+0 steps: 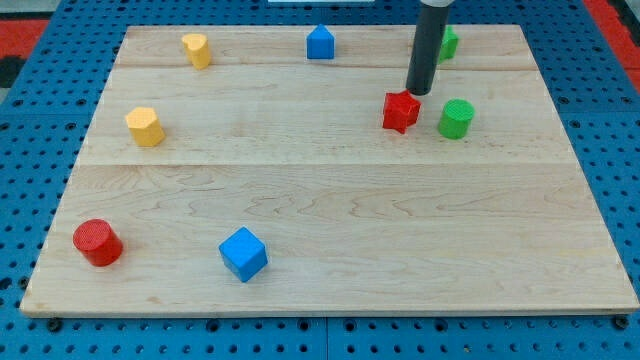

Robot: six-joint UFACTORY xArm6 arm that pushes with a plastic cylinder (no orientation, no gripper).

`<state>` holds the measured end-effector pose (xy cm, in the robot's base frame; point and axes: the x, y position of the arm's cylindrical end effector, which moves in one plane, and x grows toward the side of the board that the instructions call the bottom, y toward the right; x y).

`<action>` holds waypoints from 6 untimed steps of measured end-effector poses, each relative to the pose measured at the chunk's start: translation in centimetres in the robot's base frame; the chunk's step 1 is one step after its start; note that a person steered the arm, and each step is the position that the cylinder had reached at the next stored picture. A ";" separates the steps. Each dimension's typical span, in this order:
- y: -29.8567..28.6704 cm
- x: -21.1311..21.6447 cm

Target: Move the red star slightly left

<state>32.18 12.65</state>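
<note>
The red star (pixel 400 111) lies on the wooden board (pixel 330 200) at the upper right. My tip (pixel 418 93) is at the star's upper right edge, touching or nearly touching it. The dark rod rises from there to the view's top. A green cylinder (pixel 456 118) stands just right of the star.
A green block (pixel 449 42) is partly hidden behind the rod at the top right. A blue house-shaped block (pixel 320 42) and a yellow block (pixel 197 49) lie along the top. A yellow block (pixel 145 126) is at the left, a red cylinder (pixel 97 242) and a blue cube (pixel 243 253) at the bottom left.
</note>
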 end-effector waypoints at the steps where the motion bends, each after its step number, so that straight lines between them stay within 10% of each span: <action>1: -1.8 0.2; 6: 0.2 2.9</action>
